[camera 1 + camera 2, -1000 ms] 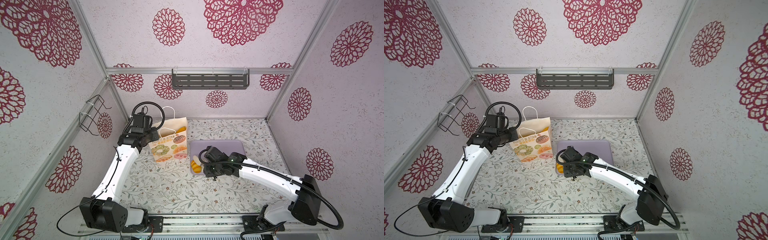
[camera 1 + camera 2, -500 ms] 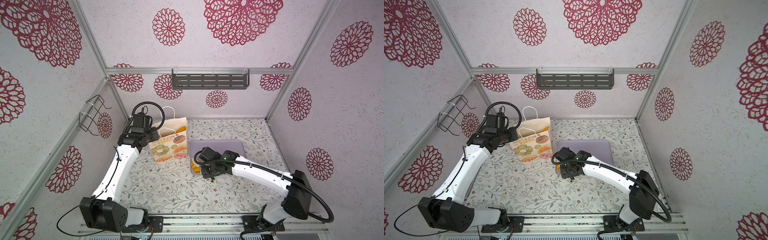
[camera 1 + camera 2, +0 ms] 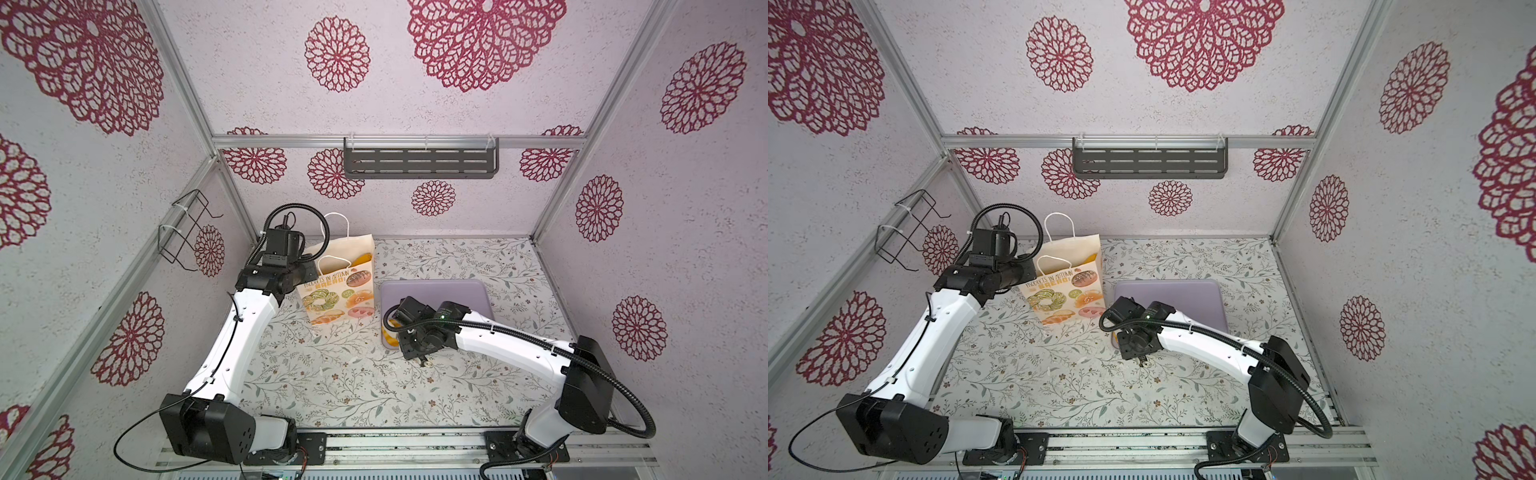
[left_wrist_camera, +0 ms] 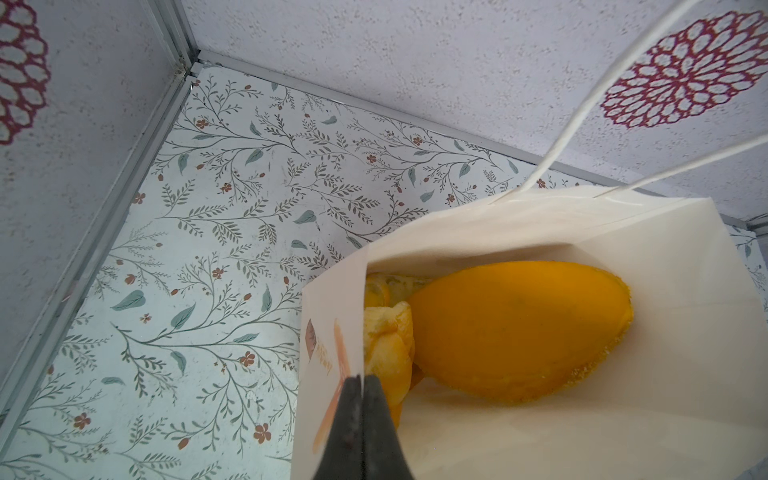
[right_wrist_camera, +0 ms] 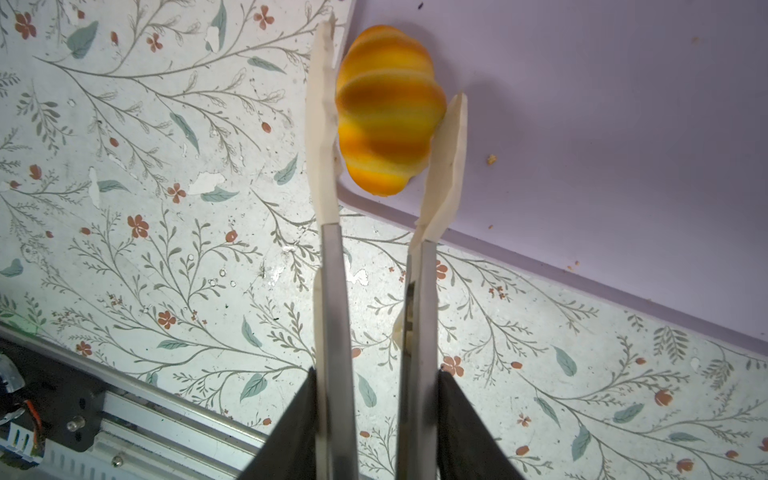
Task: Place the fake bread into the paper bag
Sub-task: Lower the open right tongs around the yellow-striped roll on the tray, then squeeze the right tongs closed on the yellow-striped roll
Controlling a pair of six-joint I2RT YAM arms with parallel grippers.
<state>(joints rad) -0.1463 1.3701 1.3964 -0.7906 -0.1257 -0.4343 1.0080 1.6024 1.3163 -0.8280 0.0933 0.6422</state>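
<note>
The paper bag (image 3: 336, 291) (image 3: 1065, 291) stands upright at the back left, its mouth open. My left gripper (image 4: 362, 380) is shut on the rim of its side wall (image 4: 685, 332). Inside lie a big orange loaf (image 4: 519, 328) and a yellow bun (image 4: 388, 353). A striped orange-yellow piece of fake bread (image 5: 386, 112) (image 3: 387, 337) lies at the front left corner of the lilac tray (image 5: 602, 124) (image 3: 449, 295). My right gripper (image 5: 392, 70) is part open over it, one cream pad on each of its sides. In both top views the right wrist hides most of it.
A dark slotted shelf (image 3: 419, 163) hangs on the back wall and a wire rack (image 3: 183, 232) on the left wall. The arms' metal rail (image 3: 415, 440) runs along the front edge. Small crumbs dot the tray.
My right gripper has come down a little over the striped bread, which it now has between its pads. The left arm and the bag have not moved.
</note>
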